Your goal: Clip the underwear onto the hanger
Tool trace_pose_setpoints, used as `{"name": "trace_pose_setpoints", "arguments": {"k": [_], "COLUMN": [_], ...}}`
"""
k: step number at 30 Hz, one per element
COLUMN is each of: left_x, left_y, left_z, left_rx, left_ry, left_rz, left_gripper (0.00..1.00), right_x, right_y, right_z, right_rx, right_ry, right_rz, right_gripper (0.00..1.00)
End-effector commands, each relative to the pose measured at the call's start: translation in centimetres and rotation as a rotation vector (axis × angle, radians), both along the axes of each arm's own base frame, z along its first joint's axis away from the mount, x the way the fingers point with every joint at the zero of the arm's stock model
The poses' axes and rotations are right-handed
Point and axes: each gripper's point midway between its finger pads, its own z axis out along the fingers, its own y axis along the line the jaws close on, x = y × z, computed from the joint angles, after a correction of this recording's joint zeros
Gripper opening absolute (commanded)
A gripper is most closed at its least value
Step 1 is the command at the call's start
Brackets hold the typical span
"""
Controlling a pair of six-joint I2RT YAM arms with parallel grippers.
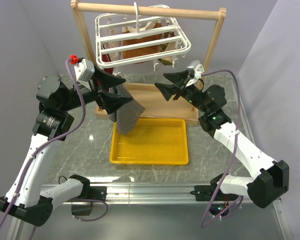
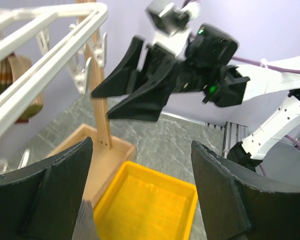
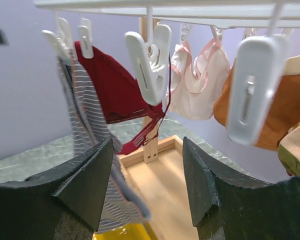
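The white hanger hangs tilted from the wooden stand's top bar, and its rim also shows in the left wrist view. The grey striped underwear hangs below the hanger's front left corner. In the right wrist view the underwear has its top edge up at a rim clip. My left gripper is open beside the cloth, with only a grey fold against its left finger. My right gripper is open and faces the left one, with nothing between its fingers.
A yellow tray lies under the hanging cloth, in front of the wooden stand's base. Dark red underwear, a pink garment and orange-brown garments hang from other clips. Free white clips dangle from the near rim.
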Motion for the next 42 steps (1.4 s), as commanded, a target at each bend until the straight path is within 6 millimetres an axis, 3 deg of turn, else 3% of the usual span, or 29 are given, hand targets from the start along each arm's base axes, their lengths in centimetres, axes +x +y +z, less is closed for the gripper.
{"name": "trace_pose_setpoints", "arguments": {"k": [1, 6, 17, 26, 30, 36, 42], "left_x": [-0.2, 0.5, 3.0, 4.1, 6.1, 6.0, 5.9], "left_y": [-0.5, -1.2, -1.4, -1.4, -1.8, -2.9, -4.1], "left_z": [3.1, 3.3, 3.6, 4.7, 3.8, 5.1, 4.8], "left_rx": [-0.037, -0.056, -0.123, -0.175, -0.126, -0.124, -0.116], "left_ry": [-0.127, -0.118, -0.016, 0.03, 0.073, 0.07, 0.117], "left_rz": [0.029, 0.058, 0.161, 0.204, 0.271, 0.276, 0.323], "left_gripper": [0.85, 0.86, 0.88, 0.88, 0.85, 0.8, 0.78], "right_x": [0.8, 1.7, 1.1, 1.7, 1.2, 0.3, 0.0], "right_y": [0.3, 0.5, 2.1, 2.7, 3.1, 3.4, 3.9], "right_z": [3.8, 5.5, 6.8, 7.2, 7.4, 7.8, 7.6], "right_rx": [0.052, 0.109, 0.133, 0.107, 0.095, 0.081, 0.051], "right_ry": [-0.13, -0.165, -0.226, -0.241, -0.245, -0.225, -0.187], "right_rz": [-0.049, -0.1, -0.07, -0.104, -0.076, -0.04, -0.053], "right_gripper": [0.65, 0.65, 0.61, 0.39, 0.31, 0.25, 0.04]}}
